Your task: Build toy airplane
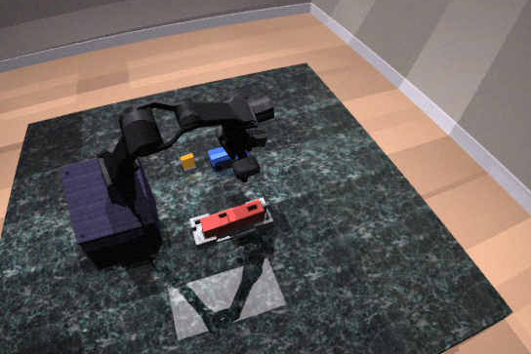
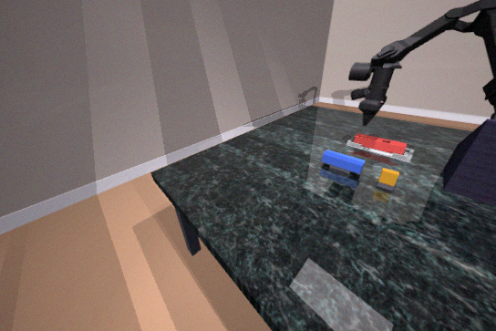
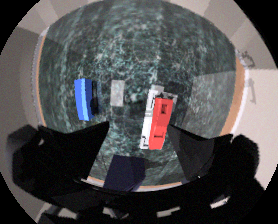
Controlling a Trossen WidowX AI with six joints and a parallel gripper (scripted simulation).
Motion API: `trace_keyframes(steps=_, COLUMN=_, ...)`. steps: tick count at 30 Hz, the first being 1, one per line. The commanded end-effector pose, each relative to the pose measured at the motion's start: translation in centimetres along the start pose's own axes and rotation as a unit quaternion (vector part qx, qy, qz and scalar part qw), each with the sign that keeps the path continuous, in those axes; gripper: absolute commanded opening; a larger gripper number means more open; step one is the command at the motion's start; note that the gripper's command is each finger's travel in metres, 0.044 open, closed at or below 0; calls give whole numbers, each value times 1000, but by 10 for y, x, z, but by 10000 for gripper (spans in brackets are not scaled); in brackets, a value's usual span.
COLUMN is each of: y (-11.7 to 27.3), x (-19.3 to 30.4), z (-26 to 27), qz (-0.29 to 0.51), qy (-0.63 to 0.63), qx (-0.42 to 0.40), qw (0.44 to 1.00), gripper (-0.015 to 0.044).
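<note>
The red fuselage [image 1: 241, 215] [image 2: 380, 145] [image 3: 160, 119] lies lengthwise in the white cradle [image 1: 198, 239] [image 3: 146, 122] and looks level. Two dark sockets show in its top, both empty. The blue wing [image 1: 218, 157] [image 2: 343, 162] [image 3: 83, 100] stands on the table beside the cradle, partly hidden by the gripper in the top view. The orange tail fin [image 1: 187, 161] [image 2: 388, 177] stands near the wing, on the arm base's side; the wrist view does not show it. My gripper [image 3: 138, 125] is open and empty, raised above the table between wing and cradle.
The purple base block [image 1: 104, 200] [image 2: 474, 164] [image 3: 124, 171] carries the arm beyond the tail end of the parts. Pale light patches [image 1: 265, 293] [image 2: 339, 298] lie on the dark marbled table [image 1: 390, 258] [image 2: 255, 178].
</note>
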State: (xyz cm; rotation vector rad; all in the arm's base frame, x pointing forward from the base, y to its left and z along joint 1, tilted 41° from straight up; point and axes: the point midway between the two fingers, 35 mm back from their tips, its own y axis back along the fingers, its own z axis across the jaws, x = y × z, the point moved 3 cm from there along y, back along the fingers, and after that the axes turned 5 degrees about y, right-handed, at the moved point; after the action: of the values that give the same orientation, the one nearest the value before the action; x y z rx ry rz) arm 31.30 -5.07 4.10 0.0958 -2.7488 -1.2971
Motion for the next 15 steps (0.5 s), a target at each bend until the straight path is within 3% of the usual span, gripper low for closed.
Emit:
trace_keyframes(steps=1, y=-6, x=-24, z=60, qz=5, qy=6, qx=-6, qw=1000, gripper=440)
trace_keyframes(steps=8, y=-19, x=-39, z=170, qz=7, qy=4, qx=3, qw=1000, gripper=440)
trace_keyframes(steps=15, y=-24, x=-39, z=181, qz=7, qy=3, qx=5, qw=1000, gripper=440)
